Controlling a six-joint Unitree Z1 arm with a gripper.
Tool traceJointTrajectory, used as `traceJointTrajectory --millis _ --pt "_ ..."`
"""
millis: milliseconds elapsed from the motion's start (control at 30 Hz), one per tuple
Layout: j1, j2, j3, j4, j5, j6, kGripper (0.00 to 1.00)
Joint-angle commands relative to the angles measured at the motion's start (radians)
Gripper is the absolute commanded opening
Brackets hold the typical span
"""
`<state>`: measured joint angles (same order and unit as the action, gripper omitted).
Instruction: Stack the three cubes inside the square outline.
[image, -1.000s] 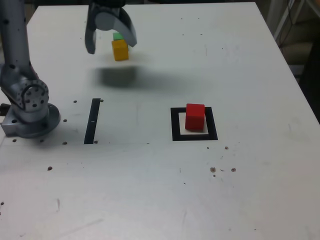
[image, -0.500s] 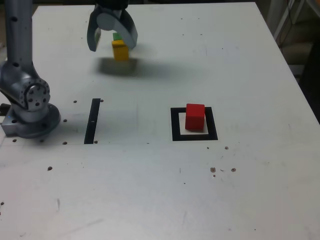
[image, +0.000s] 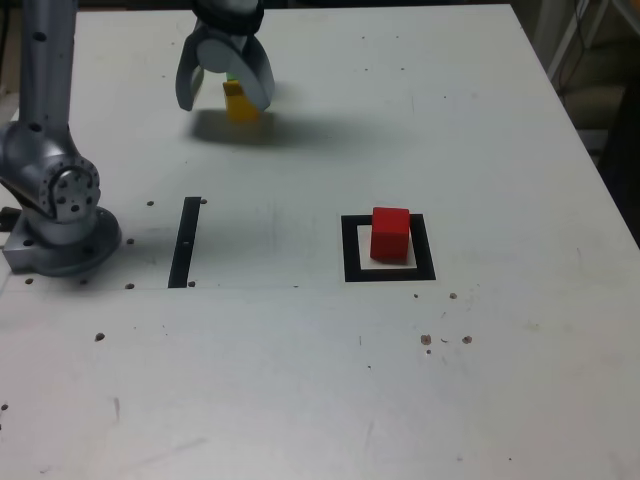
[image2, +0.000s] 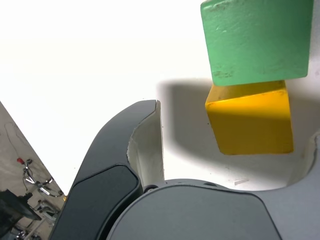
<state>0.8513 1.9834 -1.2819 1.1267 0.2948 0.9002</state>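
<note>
The red cube stands inside the square outline, right of centre in the exterior view. Left of centre in that view, toward the back, the yellow cube rests on the table. The green cube sits just beyond it, touching or nearly touching; in the exterior view the gripper hides most of the green one. My gripper is open and low over the table. Its fingers stand on either side of the yellow cube, apart from it, gripping nothing.
A narrow black strip lies on the white table next to the arm's round base at the exterior view's left. Cables and clutter lie beyond the table's right edge.
The gripper has come down and a little farther back, so its open fingers now flank the yellow cube. None of the cubes has moved.
</note>
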Motion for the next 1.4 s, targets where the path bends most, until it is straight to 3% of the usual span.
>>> traceJointTrajectory --millis 0,567,733,1000,1367 --pt "0.002 0.020 -0.003 -0.010 0.002 0.002 0.97" --pt "-0.003 0.063 -0.031 -0.014 -0.012 0.024 0.86" --pt "-0.005 0.071 -0.030 -0.012 -0.015 0.024 0.74" --pt "-0.007 0.067 -0.030 -0.033 -0.020 0.030 0.35" --pt "-0.009 0.038 -0.027 -0.030 -0.040 0.037 0.30"
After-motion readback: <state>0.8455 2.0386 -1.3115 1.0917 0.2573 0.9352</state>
